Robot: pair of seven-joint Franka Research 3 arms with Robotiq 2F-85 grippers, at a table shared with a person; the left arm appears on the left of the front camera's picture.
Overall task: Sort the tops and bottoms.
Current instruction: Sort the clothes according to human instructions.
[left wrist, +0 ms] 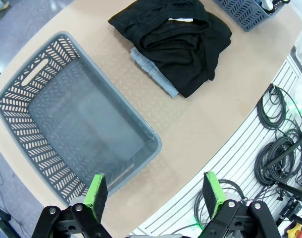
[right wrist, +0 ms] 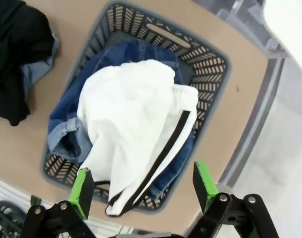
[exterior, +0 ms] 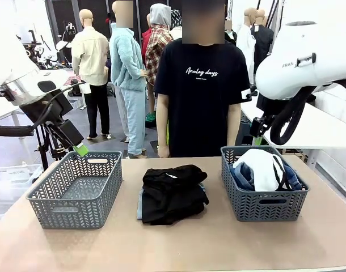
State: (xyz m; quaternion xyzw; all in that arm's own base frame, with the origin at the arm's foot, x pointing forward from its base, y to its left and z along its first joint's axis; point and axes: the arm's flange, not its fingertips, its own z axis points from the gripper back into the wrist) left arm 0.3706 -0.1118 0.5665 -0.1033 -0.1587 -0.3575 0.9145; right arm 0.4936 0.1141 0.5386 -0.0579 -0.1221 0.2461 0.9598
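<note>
You have little sorted: white bottoms (right wrist: 136, 114) and dark jeans (right wrist: 116, 54) share the right basket (exterior: 264, 208); black top (exterior: 173, 190) covers pale jeans (left wrist: 153, 72) mid table (exterior: 178, 243); left basket (exterior: 65, 201) holds nothing; left gripper (left wrist: 155, 191) and right gripper (right wrist: 141, 183) fingers spread, empty.

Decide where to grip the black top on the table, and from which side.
Pinch the black top at its raised middle folds, from straight above: it lies bunched over the pale denim, so a high pinch probably lifts it alone.
</note>
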